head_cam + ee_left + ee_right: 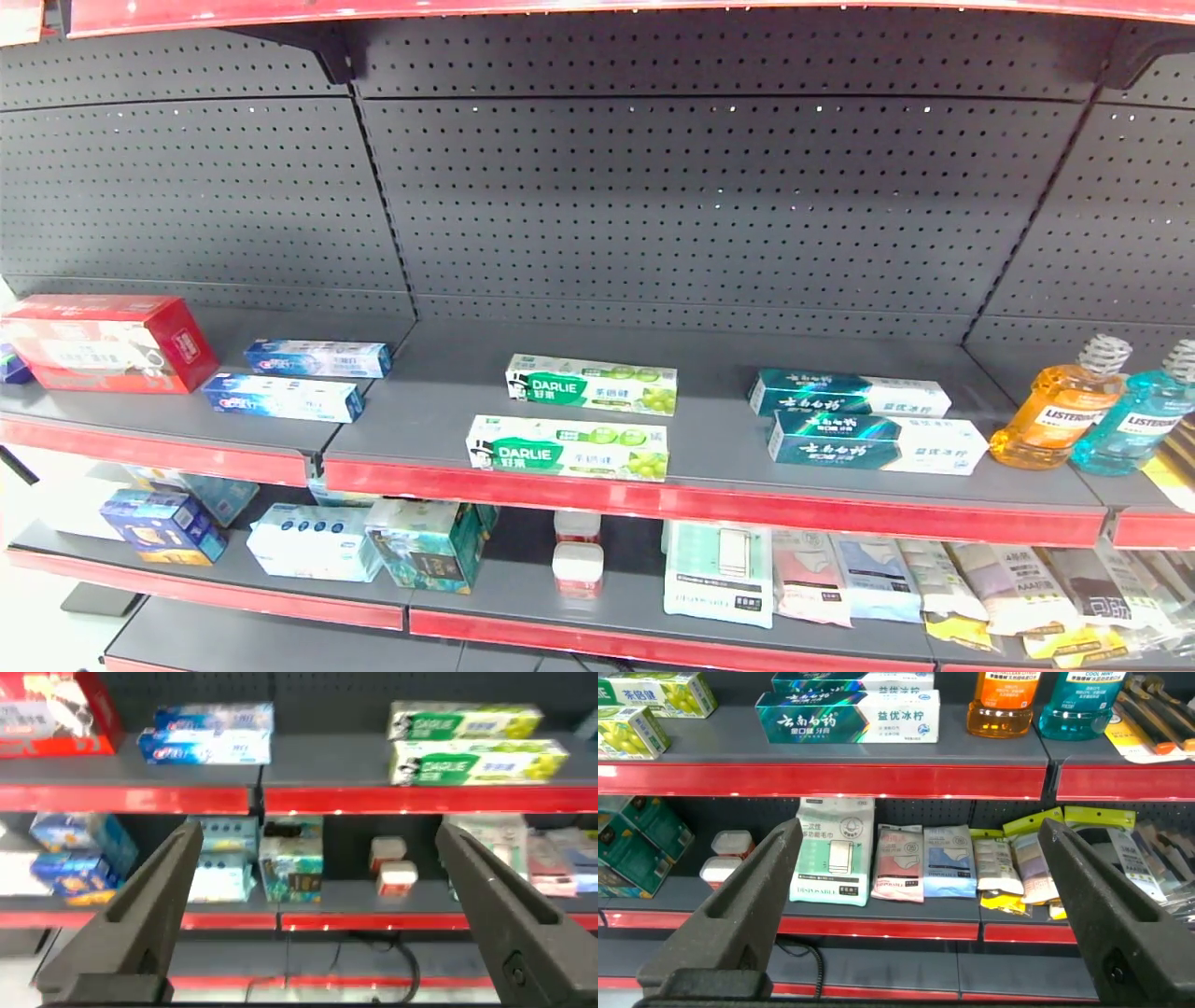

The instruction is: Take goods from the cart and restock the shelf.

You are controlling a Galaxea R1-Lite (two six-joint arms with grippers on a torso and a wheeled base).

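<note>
- On the middle shelf (709,439), seen from the head view: two green toothpaste boxes (568,448) lie flat at 6 o'clock, one behind the other. Two teal toothpaste boxes (878,441) lie at 4 o'clock and two blue toothpaste boxes (283,397) at 9 o'clock.
- At 3 o'clock an orange mouthwash bottle (1055,415) stands beside a blue mouthwash bottle (1125,420). At 9 o'clock, beyond the blue boxes, sits a red carton (103,343).
- Left gripper (320,831): fingers spread wide, nothing between them, facing the shelf front.
- Right gripper (922,826): likewise spread and empty, facing the lower tier.
- Handling, as judged: such cartons are probably light, with stiff edges, crushable broad faces and a glossy, slightly slippery skin. Hold across the narrow width near mid-length, with modest pressure.
- Bottles are likely heavier and smooth, with liquid that shifts. Grasp the body below the cap and keep it upright.
- Bare board between the green and teal rows suits new stock.
</note>
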